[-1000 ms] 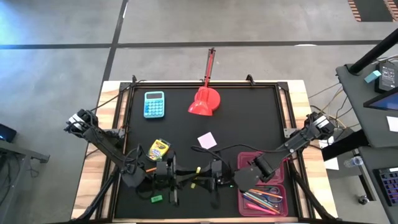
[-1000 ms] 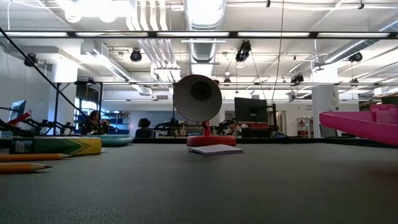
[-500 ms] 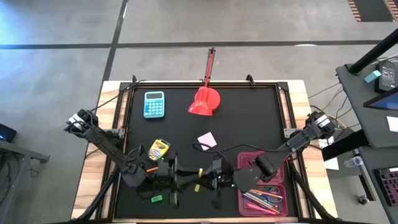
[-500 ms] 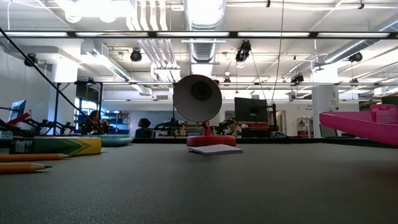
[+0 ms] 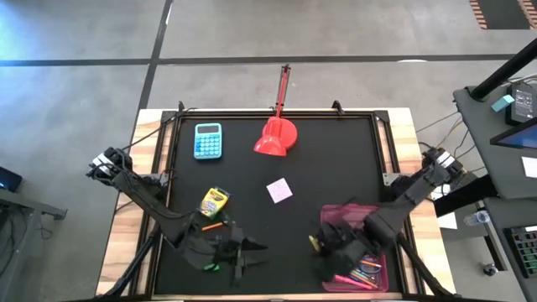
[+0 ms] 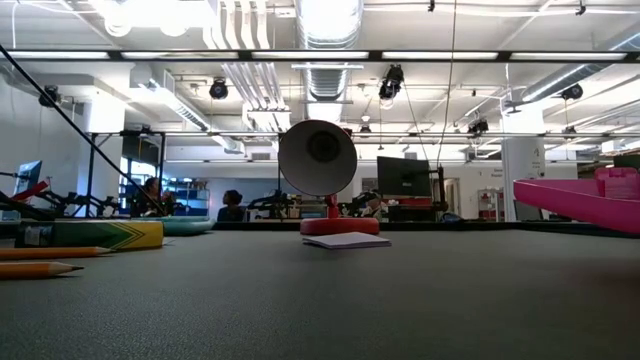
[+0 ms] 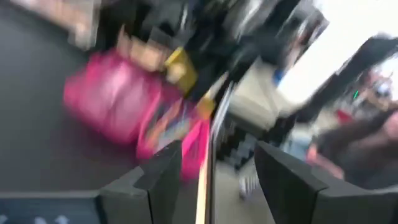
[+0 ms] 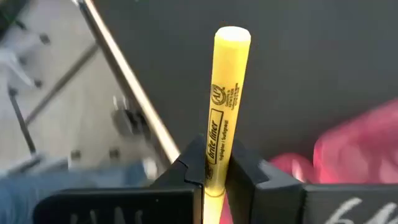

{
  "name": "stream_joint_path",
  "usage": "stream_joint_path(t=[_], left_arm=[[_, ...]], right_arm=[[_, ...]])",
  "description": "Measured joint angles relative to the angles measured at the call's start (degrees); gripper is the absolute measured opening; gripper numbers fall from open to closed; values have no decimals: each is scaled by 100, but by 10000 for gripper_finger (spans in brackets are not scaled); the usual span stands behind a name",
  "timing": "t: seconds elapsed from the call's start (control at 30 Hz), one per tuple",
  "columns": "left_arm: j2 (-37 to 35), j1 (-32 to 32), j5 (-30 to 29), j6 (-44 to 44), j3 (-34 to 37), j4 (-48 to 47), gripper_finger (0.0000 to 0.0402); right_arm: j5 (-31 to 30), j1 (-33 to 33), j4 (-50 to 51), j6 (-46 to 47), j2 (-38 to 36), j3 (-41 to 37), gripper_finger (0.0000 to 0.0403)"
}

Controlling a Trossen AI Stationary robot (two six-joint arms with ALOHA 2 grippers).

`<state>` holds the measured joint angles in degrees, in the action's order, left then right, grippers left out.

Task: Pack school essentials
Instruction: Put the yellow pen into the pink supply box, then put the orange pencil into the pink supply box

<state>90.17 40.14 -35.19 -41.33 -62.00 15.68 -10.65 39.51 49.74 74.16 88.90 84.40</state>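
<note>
The two arms have just parted from their meeting near the front middle of the black counter (image 5: 336,159): the yellow highlighter pen (image 8: 221,106) that sat between them is now clamped upright in the right hand (image 8: 214,177), which has swung over beside the pink plastic pencil case (image 5: 357,243). The left hand (image 7: 211,171) stands wide and empty, pulled back toward the front left. To my eye the handover is done and the drop into the case comes next. Still out on the counter are the yellow-green crayon box (image 5: 214,201), an orange pencil (image 5: 211,226), a small green piece (image 5: 210,268) and the pale pink note pad (image 5: 279,190). The light-blue calculator (image 5: 208,140) and red domed lamp (image 5: 275,134) sit well back, out of the way.
</note>
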Motion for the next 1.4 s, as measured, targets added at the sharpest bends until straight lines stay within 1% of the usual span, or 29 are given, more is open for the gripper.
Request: stream_joint_path(t=[0.1, 0.2, 0.3, 0.37, 0.53, 0.67, 0.9, 1.0, 1.23, 1.3, 1.4], left_arm=[[0, 5, 386, -1019, 11, -1090, 185], [0, -2, 852, -1616, 11, -1945, 185], [0, 0, 1568, -2007, 13, -2550, 185], [-2, 4, 1971, -2147, 13, -2867, 185], [-7, 12, 2477, -2306, 13, -3677, 185], [-7, 43, 2741, -2502, 15, -4216, 185], [-9, 123, 2936, -2585, 15, -4634, 185], [-9, 125, 2987, -2585, 15, -4725, 185], [-9, 123, 3037, -2583, 15, -4828, 185], [-9, 123, 3073, -2583, 15, -4870, 185], [-11, 123, 3115, -2559, 15, -5166, 185]], right_arm=[[233, 394, 308, 522, 31, -117, 22], [261, 655, 407, 954, 82, -175, 22], [399, 821, 587, 1370, 186, -281, 21], [633, 911, 552, 1526, 226, -394, 21], [1095, 982, 707, 1847, 532, -578, 34], [1495, 987, 669, 1784, 812, -590, 43], [1666, 985, 706, 1343, 1064, -590, 53], [1665, 985, 709, 1282, 1058, -590, 72], [1676, 986, 868, 1430, 1014, -582, 134], [1708, 1002, 860, 1382, 987, -519, 144], [1699, 1023, 837, 1258, 926, -374, 146]])
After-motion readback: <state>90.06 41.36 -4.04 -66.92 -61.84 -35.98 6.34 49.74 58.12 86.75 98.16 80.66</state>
